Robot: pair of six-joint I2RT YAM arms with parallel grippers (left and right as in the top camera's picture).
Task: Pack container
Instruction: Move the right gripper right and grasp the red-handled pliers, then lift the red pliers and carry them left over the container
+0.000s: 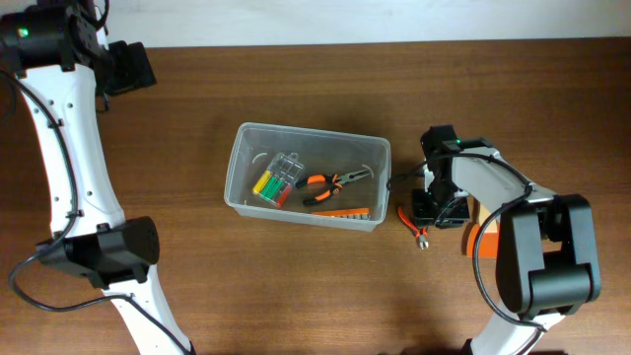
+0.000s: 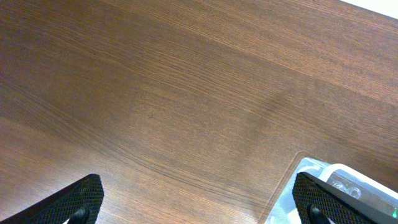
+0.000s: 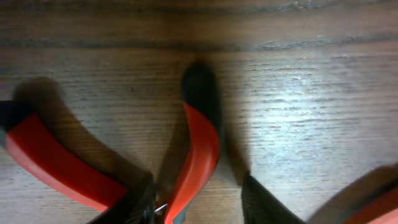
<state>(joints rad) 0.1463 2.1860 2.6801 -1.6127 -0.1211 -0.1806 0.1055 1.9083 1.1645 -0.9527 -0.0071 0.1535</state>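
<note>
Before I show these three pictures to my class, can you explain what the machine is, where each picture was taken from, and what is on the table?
These are two white robot arms at a wooden table, each ending in a two-finger gripper. The overhead picture looks straight down. The other two come from cameras on the wrists.

In the middle stands a clear plastic container holding a small case of screwdrivers, orange-handled pliers and an orange strip.

The left gripper hangs open over bare wood, holding nothing. The right gripper is low over small red-handled pliers lying beside the container. It is closing but has not gripped them yet.
</note>
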